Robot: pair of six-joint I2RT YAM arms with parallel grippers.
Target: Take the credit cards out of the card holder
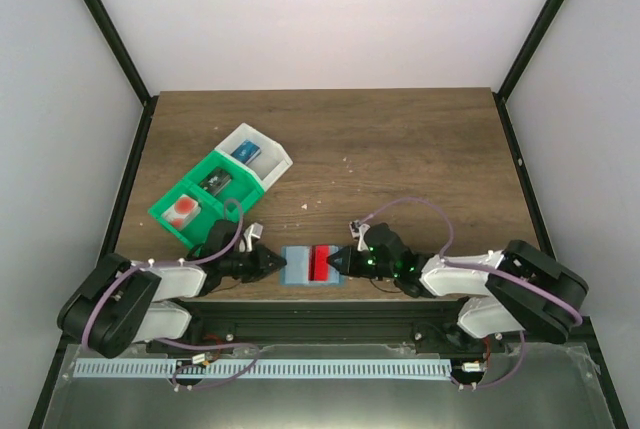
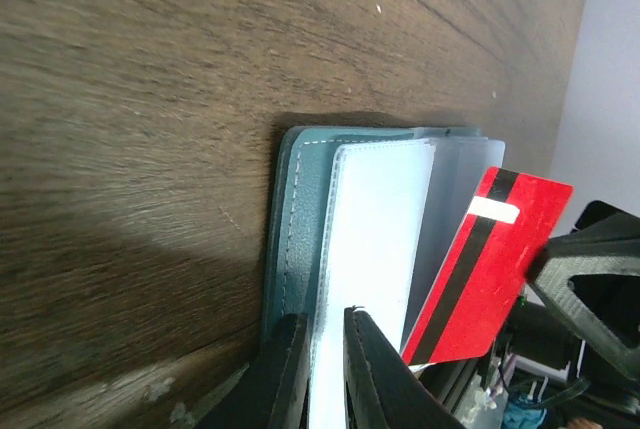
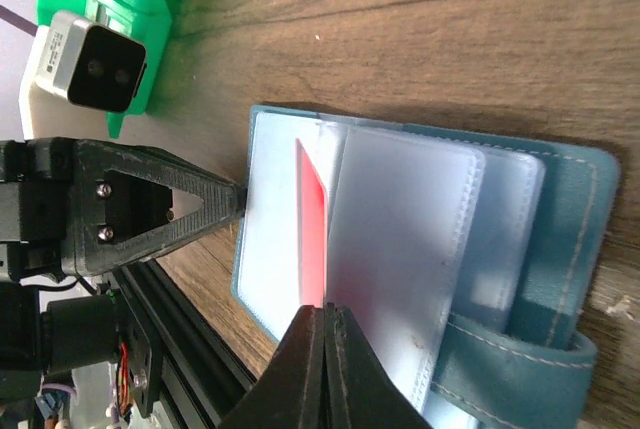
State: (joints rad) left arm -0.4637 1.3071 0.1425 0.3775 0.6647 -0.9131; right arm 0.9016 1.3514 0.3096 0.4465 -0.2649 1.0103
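Card holder: the blue-teal card holder (image 1: 297, 270) lies open and flat on the wooden table (image 1: 400, 149), close to its near edge, between the two grippers.
Pockets: pale grey-blue sleeves face up; the stitched teal border shows beside them in both wrist views.
Credit card: a red credit card (image 2: 490, 269) with a black stripe and a white strip stands tilted, partly out of a sleeve, with its upper corner clear of the holder.
Right gripper: the right gripper (image 1: 337, 261) is at the holder's right side, its fingers (image 3: 345, 369) clenched together on the card's edge.
Left gripper: the left gripper (image 1: 274, 263) is at the holder's left edge. Its fingers (image 2: 285, 374) stand a narrow slit apart with a pale sleeve in the gap; whether they pinch it I cannot tell.
Tray: a green-and-white compartment tray (image 1: 205, 164) sits behind and left of the left gripper, near it.
Open room: bare wood stretches behind the holder to the far edge and out to the right; the near side is tight against the table edge.
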